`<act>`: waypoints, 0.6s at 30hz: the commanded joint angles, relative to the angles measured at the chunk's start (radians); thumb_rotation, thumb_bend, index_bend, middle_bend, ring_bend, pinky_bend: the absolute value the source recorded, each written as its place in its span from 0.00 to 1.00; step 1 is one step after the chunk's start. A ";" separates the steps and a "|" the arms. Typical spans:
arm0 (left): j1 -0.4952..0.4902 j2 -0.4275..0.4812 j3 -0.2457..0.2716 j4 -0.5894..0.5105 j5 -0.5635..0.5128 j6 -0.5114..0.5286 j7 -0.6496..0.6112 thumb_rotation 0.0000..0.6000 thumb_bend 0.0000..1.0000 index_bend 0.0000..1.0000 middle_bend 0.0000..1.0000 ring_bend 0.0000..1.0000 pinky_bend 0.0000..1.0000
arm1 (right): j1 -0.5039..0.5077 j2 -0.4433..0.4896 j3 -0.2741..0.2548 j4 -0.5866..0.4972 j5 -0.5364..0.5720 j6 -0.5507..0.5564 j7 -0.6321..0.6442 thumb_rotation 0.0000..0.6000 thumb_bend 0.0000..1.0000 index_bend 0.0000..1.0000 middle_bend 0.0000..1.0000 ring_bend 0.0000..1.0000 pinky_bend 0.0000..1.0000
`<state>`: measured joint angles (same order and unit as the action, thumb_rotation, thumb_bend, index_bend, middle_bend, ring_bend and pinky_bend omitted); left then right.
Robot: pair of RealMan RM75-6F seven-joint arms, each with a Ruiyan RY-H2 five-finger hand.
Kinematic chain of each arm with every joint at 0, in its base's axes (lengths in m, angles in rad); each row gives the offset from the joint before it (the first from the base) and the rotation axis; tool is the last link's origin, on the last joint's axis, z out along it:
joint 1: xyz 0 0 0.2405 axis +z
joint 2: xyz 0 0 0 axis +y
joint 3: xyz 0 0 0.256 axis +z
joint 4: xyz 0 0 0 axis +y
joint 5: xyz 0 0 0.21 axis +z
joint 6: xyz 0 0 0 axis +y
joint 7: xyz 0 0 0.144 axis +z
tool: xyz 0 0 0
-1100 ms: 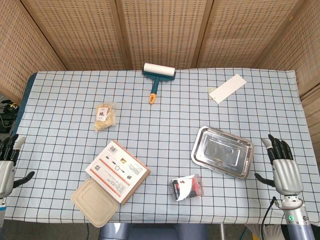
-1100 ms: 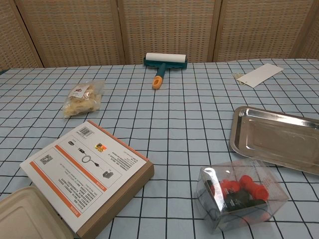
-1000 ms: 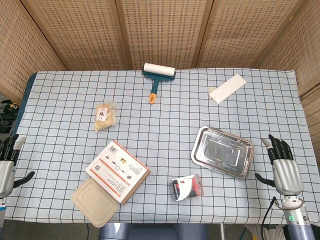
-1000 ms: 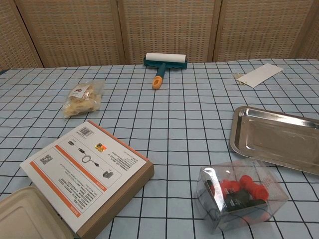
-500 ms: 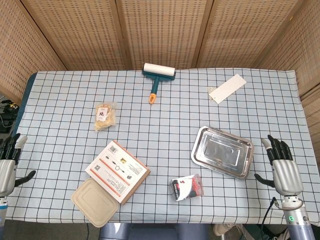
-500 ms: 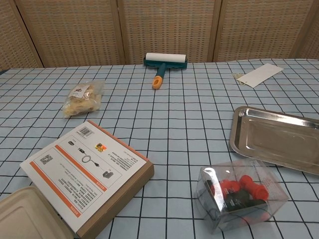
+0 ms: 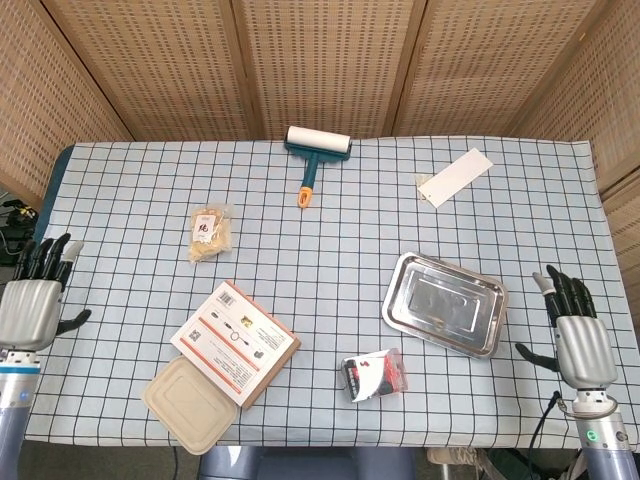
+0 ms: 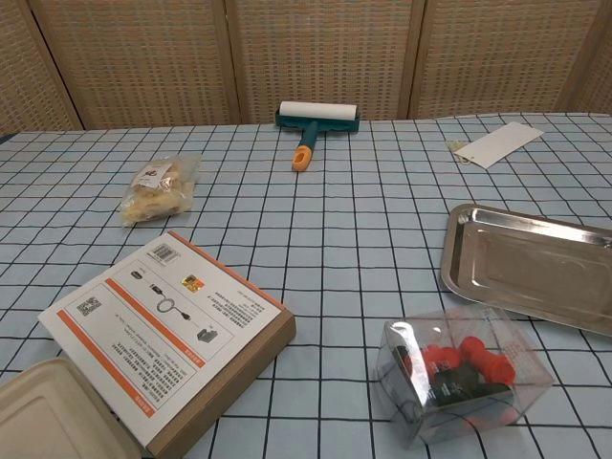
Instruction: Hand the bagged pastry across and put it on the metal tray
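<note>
The bagged pastry [image 7: 210,232] [image 8: 158,188], a clear bag of pale pieces with a small label, lies on the checked cloth left of centre. An empty metal tray [image 7: 445,304] [image 8: 531,267] sits at the right. My left hand [image 7: 37,304] hovers at the table's left edge, fingers spread and holding nothing, well below and left of the pastry. At the right edge my right hand [image 7: 577,335] is likewise empty with fingers apart, just right of the tray. Neither hand shows in the chest view.
A lint roller [image 7: 314,152] lies at the back centre, a white card [image 7: 455,177] at the back right. A flat cardboard box [image 7: 236,341], a beige lidded container [image 7: 188,402] and a clear box of red parts [image 7: 373,375] line the front. Wicker screens stand behind.
My left hand has moved inward to the right over the table's left edge. My right hand has shifted slightly to the right. Objects have stayed in place.
</note>
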<state>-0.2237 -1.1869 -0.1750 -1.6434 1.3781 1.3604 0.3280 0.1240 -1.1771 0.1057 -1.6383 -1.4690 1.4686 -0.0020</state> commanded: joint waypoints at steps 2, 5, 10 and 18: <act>-0.181 -0.020 -0.111 0.001 -0.223 -0.223 0.164 1.00 0.00 0.00 0.00 0.00 0.00 | 0.004 0.007 0.017 0.011 0.030 -0.012 0.025 1.00 0.12 0.00 0.00 0.00 0.00; -0.258 -0.046 -0.140 0.018 -0.352 -0.299 0.245 1.00 0.00 0.00 0.00 0.00 0.00 | 0.009 0.010 0.027 0.024 0.052 -0.028 0.044 1.00 0.12 0.00 0.00 0.00 0.00; -0.375 -0.096 -0.162 0.073 -0.533 -0.377 0.360 1.00 0.00 0.00 0.00 0.00 0.00 | 0.013 0.015 0.040 0.040 0.081 -0.046 0.071 1.00 0.12 0.00 0.00 0.00 0.00; -0.559 -0.195 -0.152 0.210 -0.809 -0.465 0.501 1.00 0.00 0.00 0.00 0.00 0.00 | 0.014 0.028 0.052 0.055 0.086 -0.047 0.122 1.00 0.12 0.00 0.00 0.00 0.00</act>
<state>-0.7200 -1.3372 -0.3267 -1.4875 0.6406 0.9341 0.7768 0.1378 -1.1517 0.1553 -1.5863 -1.3838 1.4225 0.1144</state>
